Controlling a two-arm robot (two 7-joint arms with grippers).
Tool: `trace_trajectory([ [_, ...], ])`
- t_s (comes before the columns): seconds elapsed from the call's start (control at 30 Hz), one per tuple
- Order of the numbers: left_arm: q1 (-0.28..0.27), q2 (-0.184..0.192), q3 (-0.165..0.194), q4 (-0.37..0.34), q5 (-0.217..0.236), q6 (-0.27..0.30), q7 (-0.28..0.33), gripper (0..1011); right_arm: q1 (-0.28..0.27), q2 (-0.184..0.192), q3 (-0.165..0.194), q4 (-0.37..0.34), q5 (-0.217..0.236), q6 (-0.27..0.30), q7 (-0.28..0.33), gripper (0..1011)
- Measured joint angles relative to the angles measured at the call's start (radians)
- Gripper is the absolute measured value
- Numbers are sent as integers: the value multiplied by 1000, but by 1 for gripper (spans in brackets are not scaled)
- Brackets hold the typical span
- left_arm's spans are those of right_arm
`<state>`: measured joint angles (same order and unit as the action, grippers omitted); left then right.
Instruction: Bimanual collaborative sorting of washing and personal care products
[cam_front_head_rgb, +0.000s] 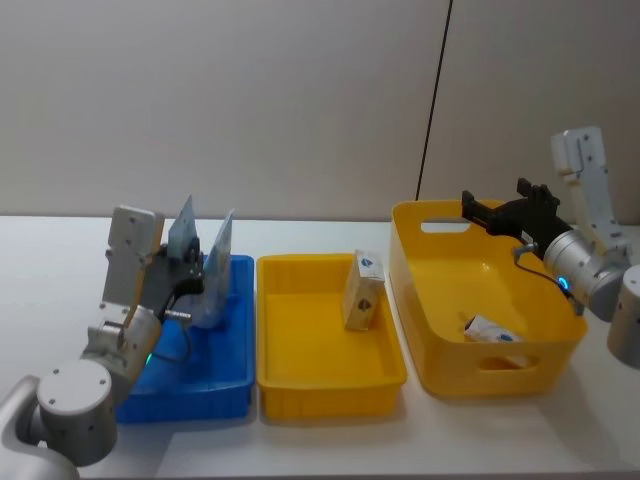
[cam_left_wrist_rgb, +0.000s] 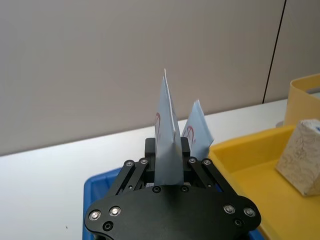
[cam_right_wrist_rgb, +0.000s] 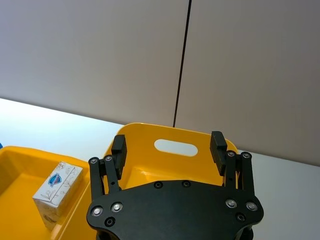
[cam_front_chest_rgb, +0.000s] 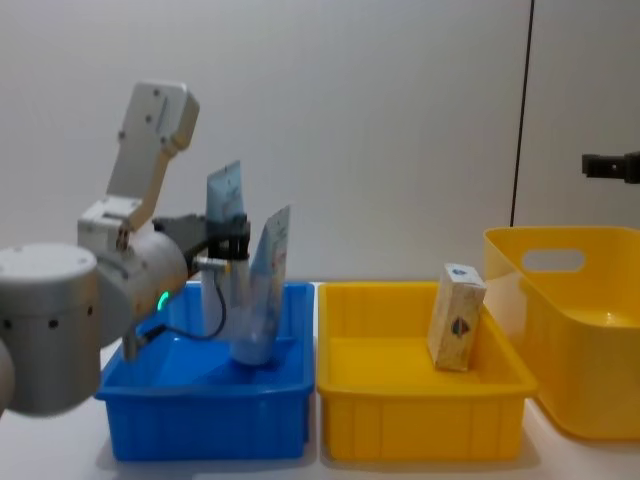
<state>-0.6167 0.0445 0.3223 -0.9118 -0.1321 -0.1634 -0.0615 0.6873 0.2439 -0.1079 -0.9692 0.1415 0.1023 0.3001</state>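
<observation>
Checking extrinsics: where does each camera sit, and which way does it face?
Head: up high, facing forward and down onto the table; left hand and right hand show.
Chest: lower, facing level across the table; left arm large at left, right hand at right edge.
Left wrist: behind the left hand, looking along the tube it holds toward the wall.
Right wrist: behind the open right hand, facing the deep yellow bin.
Shared: both wrist views catch the box in the yellow tray.
</observation>
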Motion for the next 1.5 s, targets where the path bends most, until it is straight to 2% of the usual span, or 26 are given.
trace_trajectory([
  [0.27,15,15,-8,-97,22,61,28,234,0,0,0,0,0,0,0,1002],
  [0.5,49,47,-27,-221,41,139,53,234,0,0,0,0,0,0,0,1002],
  [0.67,62,65,-38,-281,44,170,53,234,0,0,0,0,0,0,0,1002],
  [0.8,65,76,-49,-318,37,183,32,234,0,0,0,0,0,0,0,1002],
  [1.0,44,78,-60,-318,8,182,-17,234,0,0,0,0,0,0,0,1002],
  [1.23,-11,70,-67,-264,-33,151,-100,234,1,1,-3,0,1,-5,3,1002],
  [1.5,-82,57,-65,-187,-86,101,-216,234,2,5,-14,-9,17,-29,50,1002],
])
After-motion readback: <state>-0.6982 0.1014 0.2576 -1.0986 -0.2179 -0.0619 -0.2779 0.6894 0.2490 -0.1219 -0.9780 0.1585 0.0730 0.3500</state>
